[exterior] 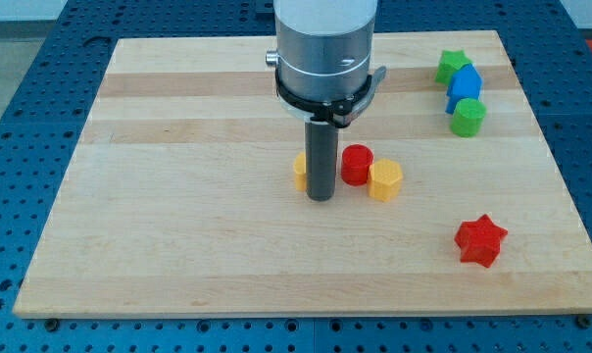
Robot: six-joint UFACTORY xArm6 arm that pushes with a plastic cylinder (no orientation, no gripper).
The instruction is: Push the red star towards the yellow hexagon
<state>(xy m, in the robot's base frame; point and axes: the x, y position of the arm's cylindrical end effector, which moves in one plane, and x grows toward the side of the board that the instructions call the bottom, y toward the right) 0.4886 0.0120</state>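
- My tip point(321, 199) is the blunt lower end of a straight dark rod hanging from a brushed-metal cylinder; there are no fingers here to spread or pinch, only that one plain end resting on the board.
- The wooden board point(178, 245) is pale, smooth, made of long glued strips, lying on a blue perforated table point(22, 59).
- The red star point(480, 240) is a chunky matte block with short points, alone at about four o'clock from my tip, well apart from it.
- The yellow hexagon point(385, 180) sits at two o'clock from my tip, near it, touching the red cylinder point(356, 164) beside it.
- A second yellow block point(301, 170) is partly hidden behind the rod at eleven o'clock; its shape I cannot tell.
- Far off at two o'clock, a green star point(452, 67), a blue block point(464, 90) and a green cylinder point(468, 118) cluster in a touching line.
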